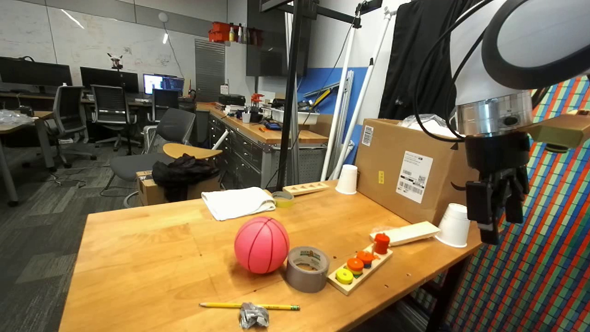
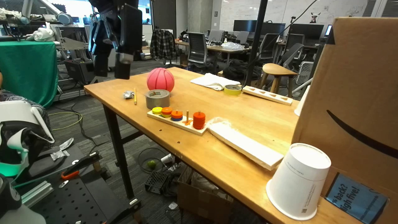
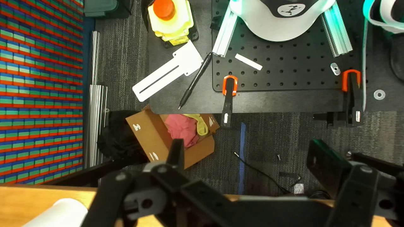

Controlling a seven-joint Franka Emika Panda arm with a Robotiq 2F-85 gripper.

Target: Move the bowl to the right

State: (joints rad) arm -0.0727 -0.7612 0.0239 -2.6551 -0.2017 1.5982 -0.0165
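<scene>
Past the grey, ring-shaped tape roll (image 1: 308, 279) from the black two-fingered claw (image 2: 111, 69) sits the pinkish-red, dark-lined ball (image 1: 262, 245), just beside the roll. The claw hangs higher, well apart, fingers (image 3: 325, 170) spread around nothing; reaching the ball probably means crossing over the roll.

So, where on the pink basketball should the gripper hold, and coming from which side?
Probably straight down from above, jaws on opposite sides at the widest part of the pink basketball: it is round, and nothing lies on top. Keep the jaws off the side where the grey duct tape roll sits close. Whether the gripper opens wide enough, I cannot tell.
</scene>
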